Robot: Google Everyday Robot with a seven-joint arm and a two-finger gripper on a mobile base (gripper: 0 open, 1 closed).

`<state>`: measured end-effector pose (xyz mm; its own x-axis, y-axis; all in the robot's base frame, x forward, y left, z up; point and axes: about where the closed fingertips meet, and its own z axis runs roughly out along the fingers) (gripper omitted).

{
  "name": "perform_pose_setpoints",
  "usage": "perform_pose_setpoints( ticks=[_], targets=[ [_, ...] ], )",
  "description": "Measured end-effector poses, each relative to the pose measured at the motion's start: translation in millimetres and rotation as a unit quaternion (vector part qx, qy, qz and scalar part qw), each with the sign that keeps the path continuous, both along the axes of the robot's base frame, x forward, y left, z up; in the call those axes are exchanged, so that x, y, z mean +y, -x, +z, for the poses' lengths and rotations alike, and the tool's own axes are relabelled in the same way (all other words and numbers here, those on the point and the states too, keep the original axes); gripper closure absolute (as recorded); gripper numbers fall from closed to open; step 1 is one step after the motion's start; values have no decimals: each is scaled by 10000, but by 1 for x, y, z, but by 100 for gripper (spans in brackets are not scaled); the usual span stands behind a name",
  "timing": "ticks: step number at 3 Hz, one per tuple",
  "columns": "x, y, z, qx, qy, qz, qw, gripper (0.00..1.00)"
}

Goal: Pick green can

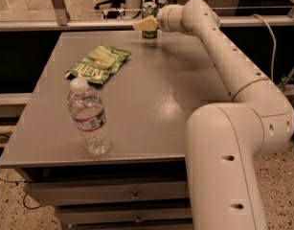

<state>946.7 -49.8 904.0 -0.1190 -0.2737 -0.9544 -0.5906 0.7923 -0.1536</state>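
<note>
The green can (149,7) stands upright at the far edge of the grey table (156,95), slim, with a silver top. My gripper (144,24), cream coloured, is at the end of the long white arm that reaches across from the right. It sits at the can's middle and covers part of it, so only the top and the base of the can show. I cannot tell whether the gripper touches the can.
A flat crinkled green chip bag (97,63) lies on the left of the table. A clear water bottle (89,121) stands near the front left. A metal rail (65,25) runs behind the table. The arm's big base joint (228,166) fills the front right.
</note>
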Motion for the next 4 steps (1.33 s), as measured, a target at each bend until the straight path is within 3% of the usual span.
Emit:
perform_pose_setpoints(
  ticks=[1, 2, 3, 4],
  targets=[
    [4, -1, 2, 101, -188, 49, 9998, 49],
    [4, 3, 2, 165, -299, 81, 9994, 72],
    [-9, 26, 15, 145, -477, 275, 9984, 94],
    [-25, 85, 43, -15, -609, 969, 9934, 100]
  ],
)
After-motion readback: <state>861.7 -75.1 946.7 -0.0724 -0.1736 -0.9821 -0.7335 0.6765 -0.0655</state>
